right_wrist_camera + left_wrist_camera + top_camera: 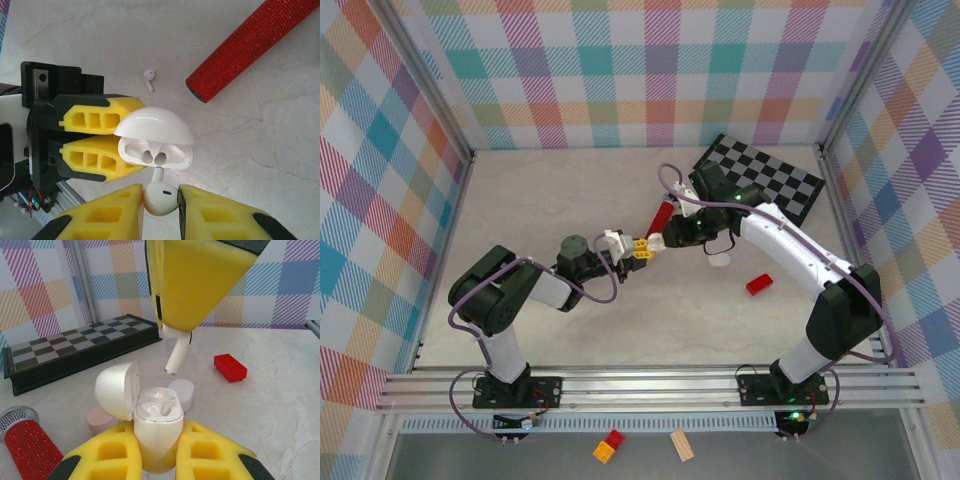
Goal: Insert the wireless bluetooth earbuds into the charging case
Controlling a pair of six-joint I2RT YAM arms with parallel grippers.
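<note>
My left gripper [159,432] is shut on the white charging case [156,425], which stands upright with its lid [116,390] swung open. Both wells inside look empty. Just above the case, my right gripper [160,194] is shut on a white earbud [161,198]. Its stem [176,355] points down at the case opening [156,152] and stops a little short of it. In the top view the two grippers meet at mid-table, left [623,245] and right [656,243]. A second white earbud [149,78] lies loose on the table beyond the case.
A red glitter microphone [252,47] lies beside the case. Behind it on the table sit a closed white case [182,390] and a pinkish one [97,419]. A red brick [758,285] lies to the right. A chessboard [765,180] sits at the back right.
</note>
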